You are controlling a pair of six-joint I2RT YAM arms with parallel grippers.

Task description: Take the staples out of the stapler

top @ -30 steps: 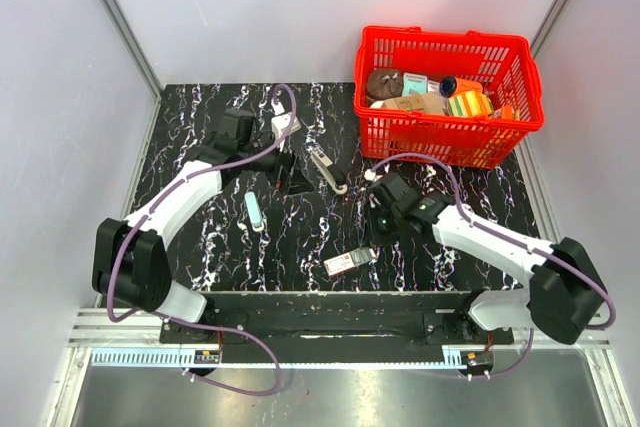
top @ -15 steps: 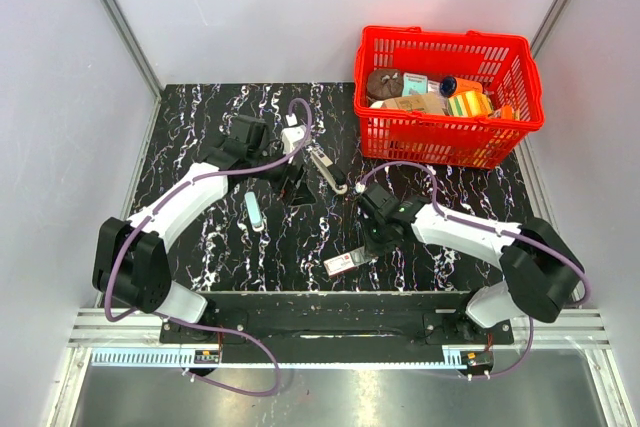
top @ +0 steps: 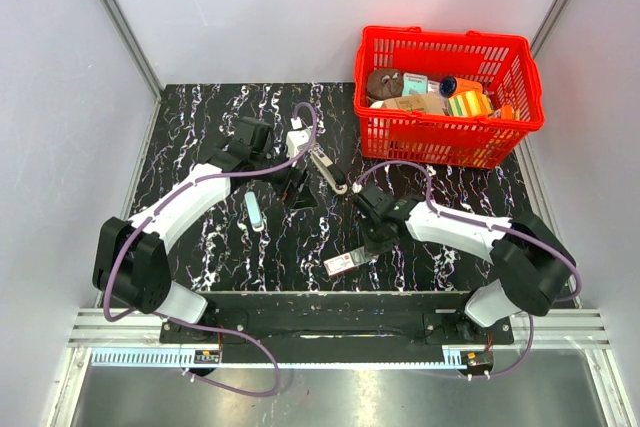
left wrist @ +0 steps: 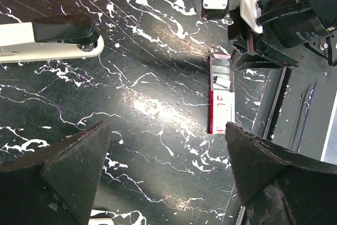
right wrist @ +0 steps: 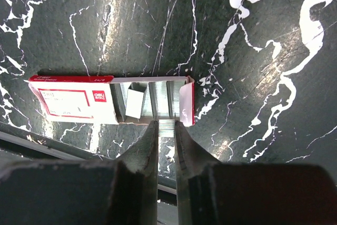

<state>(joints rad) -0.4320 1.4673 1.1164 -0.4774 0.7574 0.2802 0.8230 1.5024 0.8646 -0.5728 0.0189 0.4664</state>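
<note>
Two pale walls [top: 60, 67] flank a black, white-veined table [top: 200, 127], red basket [top: 450, 135] at 1 o'clock. The stapler [top: 327, 168] lies near centre, the left gripper [top: 297, 187] splayed wide at its 8 o'clock. At 6 o'clock the right gripper [top: 372, 244] pinches a staple strip [right wrist: 167, 126] at an opened box [top: 349, 262]. Box print blurs; the left wrist view crops the stapler.

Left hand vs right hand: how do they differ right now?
The left hand is wide open and holds nothing; the right hand is nearly shut on what looks like a staple strip. The left hand hovers over bare tabletop between the stapler and the staple box; the right hand sits at that box's open end. Both point down at the tabletop.
</note>
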